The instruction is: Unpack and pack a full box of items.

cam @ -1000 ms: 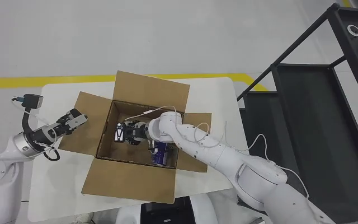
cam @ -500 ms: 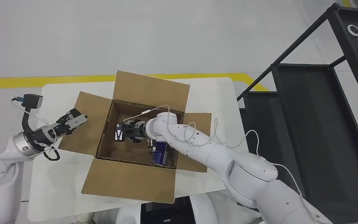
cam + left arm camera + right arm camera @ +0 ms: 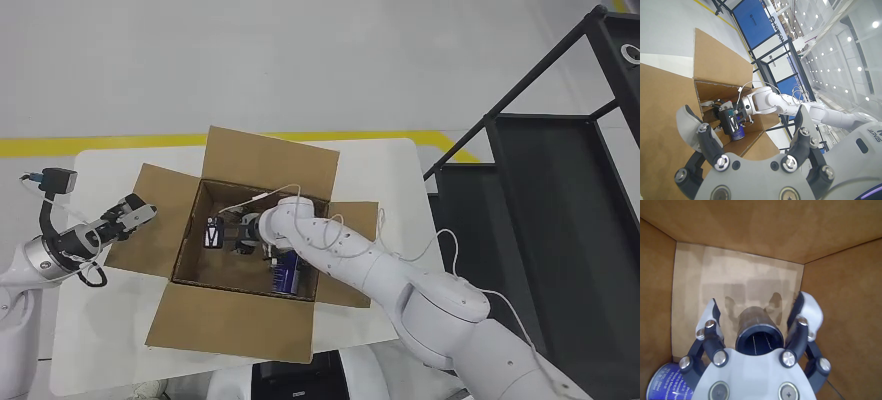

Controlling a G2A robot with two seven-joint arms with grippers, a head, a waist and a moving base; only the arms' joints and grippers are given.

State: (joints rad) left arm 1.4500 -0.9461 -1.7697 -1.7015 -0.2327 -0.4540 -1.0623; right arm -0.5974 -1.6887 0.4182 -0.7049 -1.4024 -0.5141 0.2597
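Note:
An open cardboard box (image 3: pixel 262 158) stands mid-table with its flaps folded out. My right gripper (image 3: pixel 220 236) is down inside it near the left wall. In the right wrist view this gripper (image 3: pixel 759 306) is open, with its fingers on either side of a dark upright tube (image 3: pixel 756 321) and not touching it. A blue spray can (image 3: pixel 662 382) lies on the box floor beside the wrist, also seen as the blue can (image 3: pixel 288 272) from above. My left gripper (image 3: pixel 140 213) hangs open over the left flap, holding nothing. The left wrist view shows the right gripper (image 3: pixel 711 115) around the tube.
The box flaps (image 3: pixel 235 322) spread over much of the white table (image 3: pixel 380 165). A black metal rack (image 3: pixel 560 180) stands to the right of the table. A yellow floor line (image 3: pixel 100 145) runs behind it.
The right gripper has shifted slightly toward the box's left wall, and the right arm's elbow has swung. The left arm has stayed put.

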